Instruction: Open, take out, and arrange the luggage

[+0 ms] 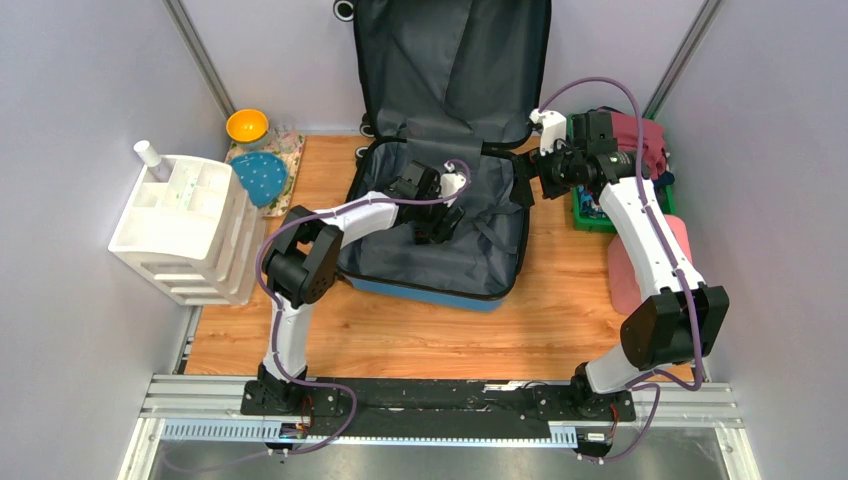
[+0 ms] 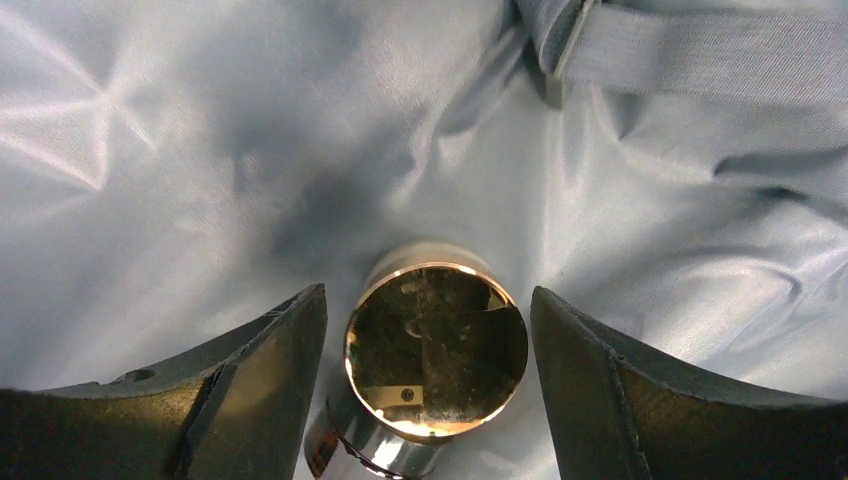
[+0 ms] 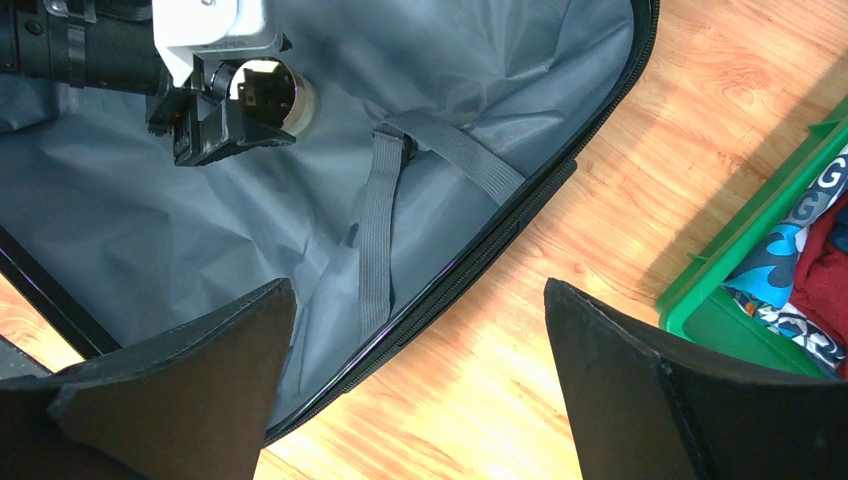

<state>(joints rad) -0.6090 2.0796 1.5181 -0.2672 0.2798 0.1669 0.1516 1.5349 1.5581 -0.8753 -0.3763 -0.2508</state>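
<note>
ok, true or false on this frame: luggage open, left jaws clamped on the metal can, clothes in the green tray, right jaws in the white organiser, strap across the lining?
1. The luggage lies open on the table. True.
2. The left jaws are clamped on the metal can. False: they stand open on either side of it, with gaps showing.
3. The green tray holds clothes. True.
4. The right jaws are in the white organiser. False: they hang open over the luggage's right edge, far from it.
5. A grey strap lies across the lining. True.
</note>
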